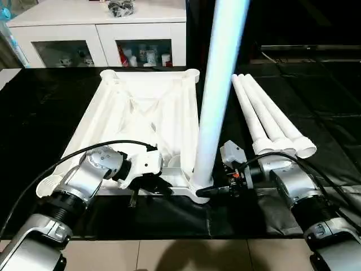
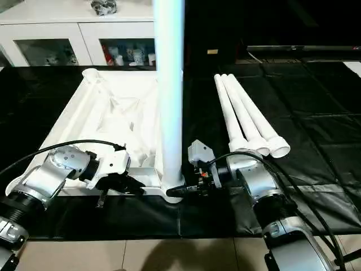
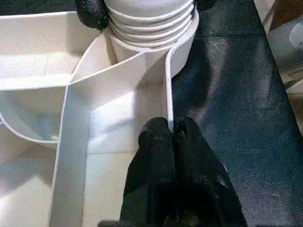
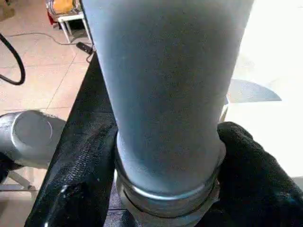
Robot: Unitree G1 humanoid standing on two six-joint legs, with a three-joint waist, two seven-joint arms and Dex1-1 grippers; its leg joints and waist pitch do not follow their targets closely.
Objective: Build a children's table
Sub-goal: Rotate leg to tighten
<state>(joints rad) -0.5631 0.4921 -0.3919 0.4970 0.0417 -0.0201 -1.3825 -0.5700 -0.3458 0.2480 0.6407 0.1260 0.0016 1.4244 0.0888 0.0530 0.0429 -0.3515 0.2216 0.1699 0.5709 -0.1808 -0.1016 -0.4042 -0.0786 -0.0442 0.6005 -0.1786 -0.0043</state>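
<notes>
Silver forearms reach in from the near edge toward the near end of the tabletop (image 1: pixel 141 107), which lies upside down on the black-covered surface (image 1: pixel 51 101), ribbed underside up, with round sockets at its corners. All of it is white plastic.

One leg (image 1: pixel 217 84) stands upright in the near right corner socket (image 1: pixel 198 192); its upper end runs out past the top of the head views. The left wrist view shows ridged rings around its foot where it meets the socket. Three more legs (image 1: pixel 265 118) lie side by side on the surface to the right of the top, touching one another, wide ends toward the robot.

At the near rim, the left tool (image 1: pixel 148 183) is clenched, its two black fingers (image 3: pixel 163 161) pressed together over the thin rim wall beside the socket. Reaching from the right, the right tool (image 1: pixel 213 191) has its fingers (image 4: pixel 251 165) on either side of the foot of the upright leg; whether they press it is hard to make out, since the leg hides the contact.

Behind the surface stands a white cabinet (image 1: pixel 96 28) with glass doors
</notes>
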